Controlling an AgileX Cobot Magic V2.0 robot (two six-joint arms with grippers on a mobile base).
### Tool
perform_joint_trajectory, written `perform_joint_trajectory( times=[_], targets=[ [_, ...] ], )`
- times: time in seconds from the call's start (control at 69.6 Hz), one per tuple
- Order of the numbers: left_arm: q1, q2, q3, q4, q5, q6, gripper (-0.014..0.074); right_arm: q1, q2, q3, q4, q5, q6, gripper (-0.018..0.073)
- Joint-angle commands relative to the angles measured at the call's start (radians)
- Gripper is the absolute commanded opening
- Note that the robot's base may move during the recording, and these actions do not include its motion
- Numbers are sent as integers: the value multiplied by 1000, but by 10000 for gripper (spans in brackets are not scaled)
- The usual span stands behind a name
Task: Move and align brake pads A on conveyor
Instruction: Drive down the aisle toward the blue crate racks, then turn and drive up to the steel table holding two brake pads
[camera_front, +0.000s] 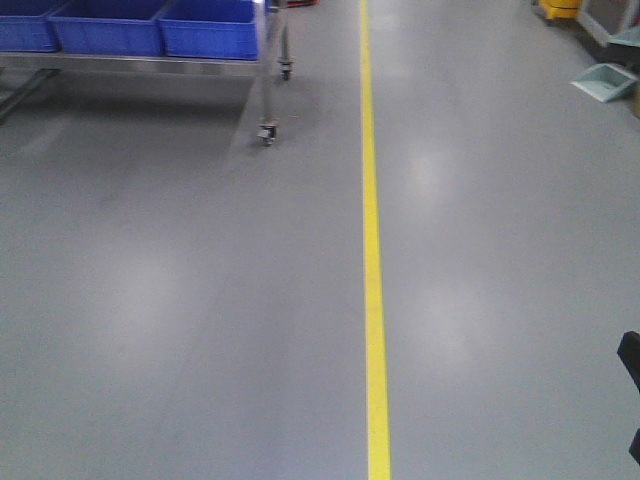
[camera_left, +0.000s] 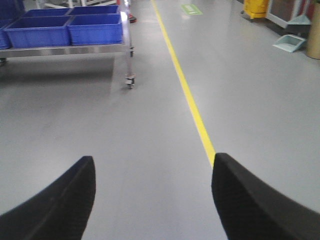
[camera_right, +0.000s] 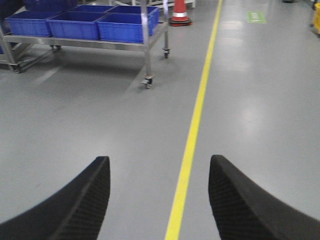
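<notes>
No brake pads and no conveyor show in any view; both are out of view. My left gripper (camera_left: 154, 167) is open, its two black fingers spread wide over bare grey floor with nothing between them. My right gripper (camera_right: 159, 165) is open too, empty, with the yellow floor line (camera_right: 192, 130) running between its fingers. A small black part of an arm (camera_front: 631, 385) shows at the right edge of the front view.
A steel wheeled cart (camera_front: 268, 110) carrying blue plastic bins (camera_front: 110, 28) stands at the far left. The yellow line (camera_front: 372, 240) runs down the grey floor. An orange traffic cone (camera_right: 180, 11) stands behind the cart. A pale dustpan (camera_front: 606, 82) lies at far right.
</notes>
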Motion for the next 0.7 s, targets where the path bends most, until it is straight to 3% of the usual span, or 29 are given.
perform_joint_trajectory(
  times=[0.0,0.689],
  targets=[
    [-3,5,-25,-1,-71,-2,491,-4,5,-27,-2,-76,-4,413],
    [-3,5,-25,-1,-71,-2,491,-4,5,-27,-2,-76,-4,413]
  ],
)
